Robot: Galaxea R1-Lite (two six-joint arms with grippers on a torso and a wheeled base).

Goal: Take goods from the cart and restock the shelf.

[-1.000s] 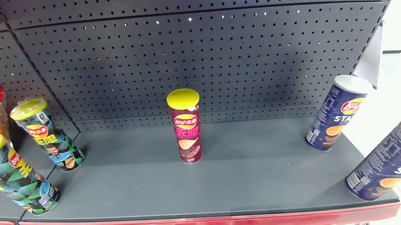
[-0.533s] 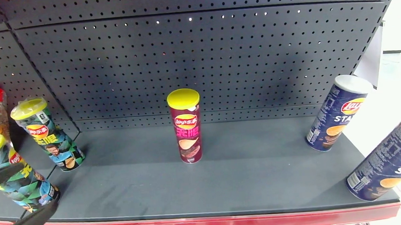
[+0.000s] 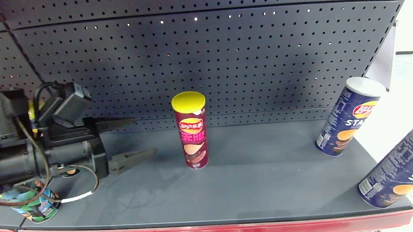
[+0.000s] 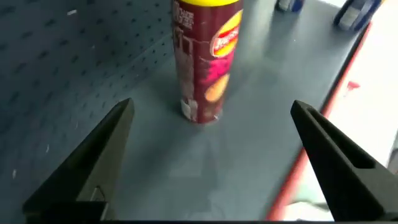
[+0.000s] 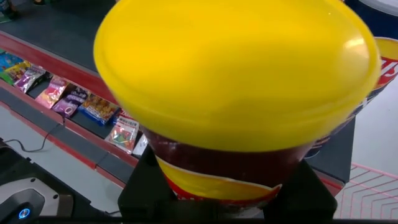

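Observation:
A maroon chips can [image 3: 192, 131] with a yellow lid stands upright mid-shelf near the pegboard back. My left gripper [image 3: 145, 136] hovers open just left of it, fingers pointing at the can, nothing between them. In the left wrist view the same maroon can [image 4: 205, 62] stands beyond my left gripper [image 4: 211, 107] and its spread fingers [image 4: 93, 168]. My right gripper [image 5: 227, 199] is shut on a red chips can [image 5: 236, 74] with a yellow lid, seen from just above the lid.
Two blue chips cans [image 3: 348, 116] [image 3: 399, 168] stand at the shelf's right end. A green patterned can [image 3: 32, 207] sits at the front left, partly behind my left arm. The shelf [image 3: 250, 185] has a red front edge. Snack packs [image 5: 81, 99] lie on lower shelves.
My left arm has come in from the lower left and reached over the shelf toward the maroon can, now covering the green cans on the left. The cans have not moved.

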